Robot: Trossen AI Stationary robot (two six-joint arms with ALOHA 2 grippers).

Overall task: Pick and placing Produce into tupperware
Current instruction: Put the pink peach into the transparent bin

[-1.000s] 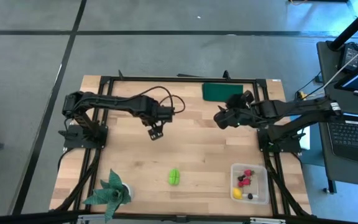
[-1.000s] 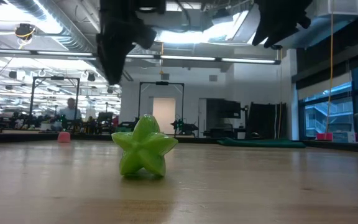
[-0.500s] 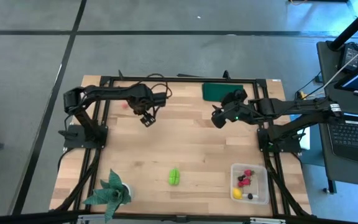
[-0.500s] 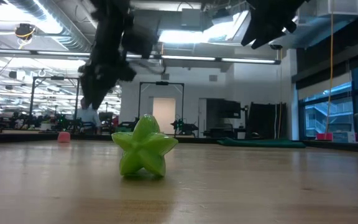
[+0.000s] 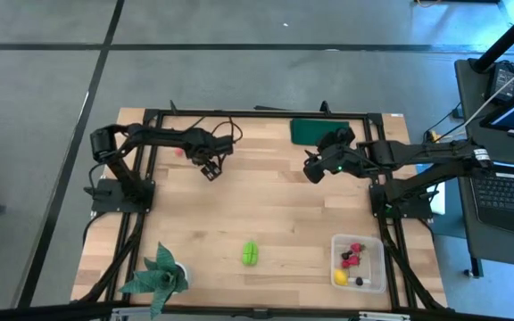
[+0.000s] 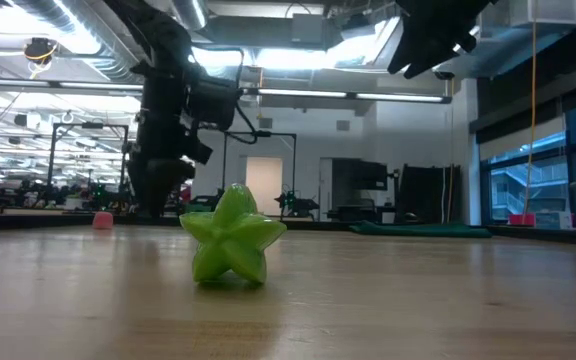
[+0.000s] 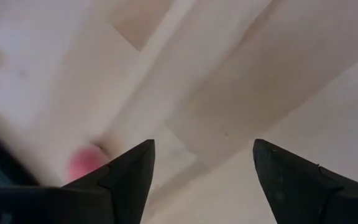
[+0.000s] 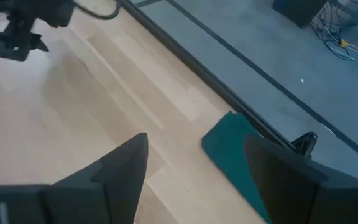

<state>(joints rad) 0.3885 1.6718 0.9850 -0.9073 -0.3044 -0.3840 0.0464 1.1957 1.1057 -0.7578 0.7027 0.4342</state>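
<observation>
plant (image 5: 156,273) in a pot stands at the lower left of the high view. left gripper (image 5: 208,168) hovers in the upper left with fingers (image 7: 129,174) spread and empty, a small pink piece (image 5: 179,151) just beside it near the worktop (image 5: 275,214) edge. green star-shaped fruit (image 5: 251,253) lies alone at lower centre, well apart from both arms. right gripper (image 5: 314,171) hangs at upper centre-right, fingers open, near a dark green mat (image 5: 312,130). tupperware (image 5: 359,262) at lower right holds a yellow lemon (image 5: 340,277) and berries. risk: the ridged fruit may roll or squirt out under an off-centre pinch.
</observation>
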